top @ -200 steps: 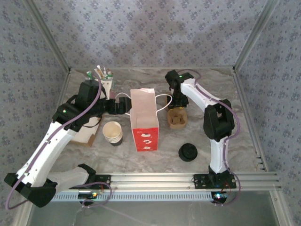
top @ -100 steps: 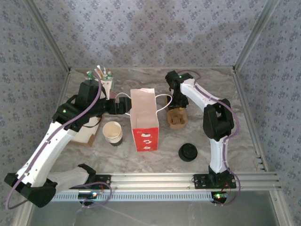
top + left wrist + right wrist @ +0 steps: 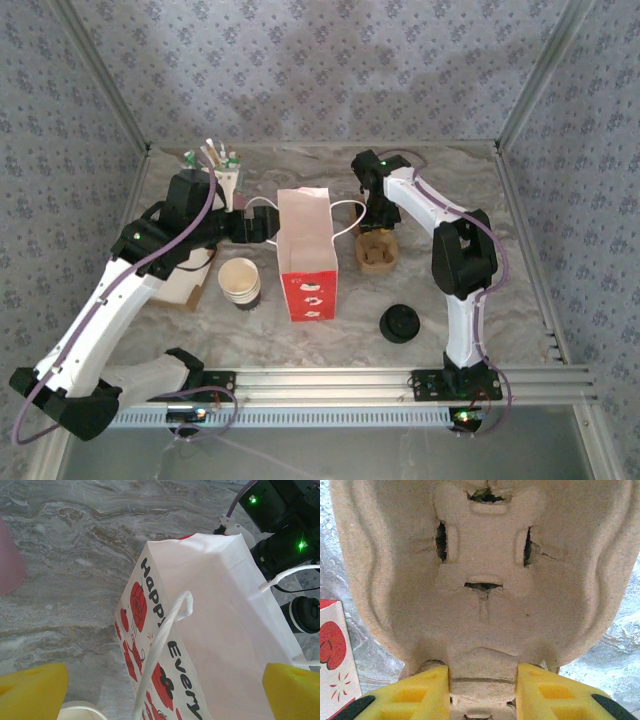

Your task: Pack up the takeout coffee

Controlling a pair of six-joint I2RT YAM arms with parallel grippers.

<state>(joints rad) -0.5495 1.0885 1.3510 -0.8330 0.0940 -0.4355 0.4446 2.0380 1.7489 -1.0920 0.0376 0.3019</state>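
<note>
So the takeout coffee was found in one piece here: the black lidded cup was parked upright toward the front of the table [image 3: 522, 262], near the right side of the red-and-white paper bag [image 3: 306, 256]. A stack of white paper cups was left standing on the bag's other side, well apart from the cup. The left gripper [image 3: 165, 685] was held wide open with nothing in it, aimed at the upper part of the bag. The right gripper [image 3: 482, 685] was pinched in narrow on the middle bridge of the pulp cup carrier [image 3: 485, 580], which was set just right of the bag. Both pads looked pressed against that bridge, though how firm the hold was couldn't be told. The cup would probably be best treated as light and flimsy: a thin paper wall, easily dented, though with the lid on the rim was stiffened. Whether anything was in it couldn't be made out. It'd likely be best taken around the side wall a bit below the rim, squeezed gently and kept upright.
</note>
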